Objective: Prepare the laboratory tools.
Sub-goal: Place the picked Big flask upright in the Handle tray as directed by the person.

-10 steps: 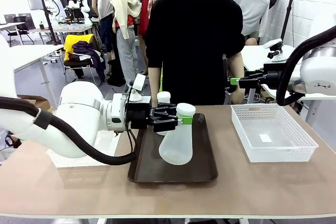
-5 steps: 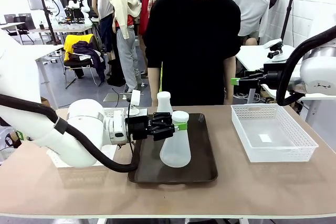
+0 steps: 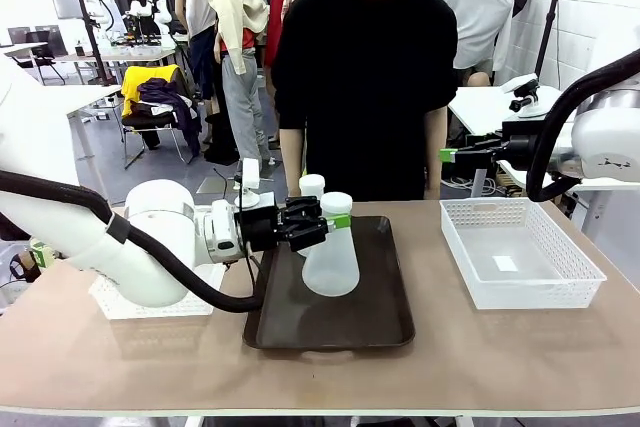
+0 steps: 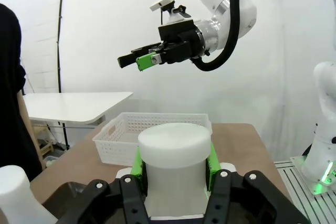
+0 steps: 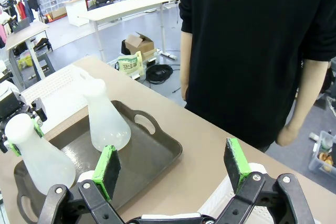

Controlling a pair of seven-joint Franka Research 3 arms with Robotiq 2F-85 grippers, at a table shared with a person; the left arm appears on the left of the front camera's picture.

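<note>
Lifted flask (image 3: pixel 332 252) tilts over tray (image 3: pixel 385 317) | left hand (image 3: pixel 325 224) clamped on neck | right hand (image 5: pixel 173 169) wide, empty

There are two flasks: one near flask (image 3: pixel 331 257) and one far flask (image 3: pixel 312 187), both over the single dark tray (image 3: pixel 380 317). Two white baskets are on the table, one left (image 3: pixel 120 302), one right (image 3: pixel 520 262). One person (image 3: pixel 365 87) is on the far side.
</note>
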